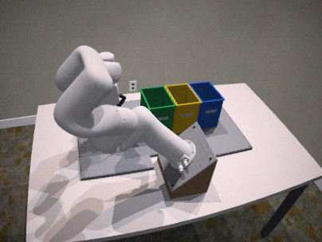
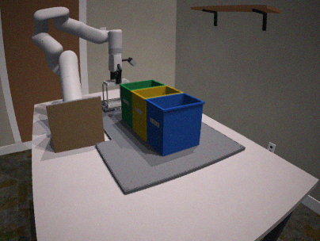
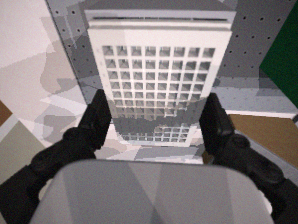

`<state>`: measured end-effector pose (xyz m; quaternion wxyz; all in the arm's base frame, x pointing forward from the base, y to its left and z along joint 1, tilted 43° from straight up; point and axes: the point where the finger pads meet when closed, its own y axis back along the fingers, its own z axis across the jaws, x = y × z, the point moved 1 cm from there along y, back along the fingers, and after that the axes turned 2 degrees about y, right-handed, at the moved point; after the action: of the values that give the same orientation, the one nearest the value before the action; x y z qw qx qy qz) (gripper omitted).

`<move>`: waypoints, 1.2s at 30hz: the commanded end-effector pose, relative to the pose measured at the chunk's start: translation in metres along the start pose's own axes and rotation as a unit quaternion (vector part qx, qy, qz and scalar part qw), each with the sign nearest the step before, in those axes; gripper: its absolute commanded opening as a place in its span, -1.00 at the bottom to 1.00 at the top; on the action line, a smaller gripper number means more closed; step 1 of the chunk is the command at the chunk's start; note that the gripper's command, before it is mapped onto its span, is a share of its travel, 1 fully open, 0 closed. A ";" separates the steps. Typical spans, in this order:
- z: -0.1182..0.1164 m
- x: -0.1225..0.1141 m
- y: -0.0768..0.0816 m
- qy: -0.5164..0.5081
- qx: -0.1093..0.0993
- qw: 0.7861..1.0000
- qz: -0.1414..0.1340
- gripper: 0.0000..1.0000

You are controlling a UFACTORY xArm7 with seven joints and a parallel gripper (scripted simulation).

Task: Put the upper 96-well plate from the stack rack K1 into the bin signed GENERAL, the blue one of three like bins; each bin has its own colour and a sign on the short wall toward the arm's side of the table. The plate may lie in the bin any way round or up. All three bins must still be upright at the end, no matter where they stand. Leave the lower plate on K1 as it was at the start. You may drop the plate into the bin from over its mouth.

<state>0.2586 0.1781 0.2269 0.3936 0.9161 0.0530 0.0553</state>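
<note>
Grey walls surround a pale table (image 2: pixel 222 198) — a wooden wall shelf (image 2: pixel 236 8) up high, a wall socket (image 1: pixel 132 85), mottled carpet (image 1: pixel 13 159) below.

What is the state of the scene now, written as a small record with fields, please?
pincer: shut on the well plate, one black finger at each long side
plate position: held above the rack
bins: green bin, yellow bin, blue bin, in one row on the grey mat, all upright
target: blue bin, at the far end of the row from the pincer
other: brown wedge block on the table
</note>
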 end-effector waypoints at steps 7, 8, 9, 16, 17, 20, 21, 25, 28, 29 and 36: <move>0.000 0.001 0.019 0.000 0.000 1.000 0.002 -1.00; 0.000 0.001 0.021 0.000 0.000 1.000 0.002 -1.00; 0.000 0.001 0.023 0.000 0.000 1.000 0.002 -1.00; 0.000 0.001 0.031 0.000 0.000 1.000 0.002 -1.00; 0.000 0.001 0.033 0.000 0.000 1.000 0.002 -1.00; 0.000 0.001 0.038 0.000 0.000 1.000 0.002 -1.00; 0.000 0.001 0.039 0.000 0.000 1.000 0.002 -1.00; 0.000 0.001 0.046 0.000 0.000 1.000 0.002 -1.00; 0.000 0.001 0.049 0.000 0.000 1.000 0.002 -1.00; 0.000 0.001 0.049 0.000 0.000 1.000 0.002 -1.00; 0.000 0.001 0.061 0.000 0.000 1.000 0.002 -1.00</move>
<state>0.2615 0.1418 0.2656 0.3936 0.9161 0.0529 0.0554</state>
